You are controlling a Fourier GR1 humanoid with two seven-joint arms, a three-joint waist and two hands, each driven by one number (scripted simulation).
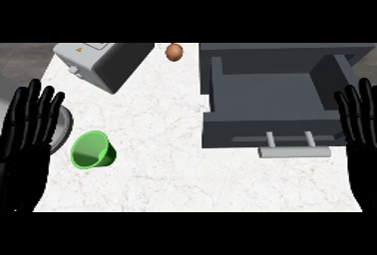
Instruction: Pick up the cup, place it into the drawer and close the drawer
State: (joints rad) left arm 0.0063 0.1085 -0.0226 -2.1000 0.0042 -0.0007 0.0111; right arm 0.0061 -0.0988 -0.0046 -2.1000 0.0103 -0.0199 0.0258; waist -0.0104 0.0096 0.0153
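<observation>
1. Green plastic cup stands upright on the white marble counter, at 9 o'clock from the open dark grey drawer.
2. Left hand and right hand: fingers straight, apart, holding nothing.

The single head view looks steeply down on the counter from above its near edge, facing away from the robot. It sits high enough to take in the left hand at one side margin and the right hand at the other. Between the hands only part of the counter's depth shows, with the open drawer just inside the right hand.
</observation>
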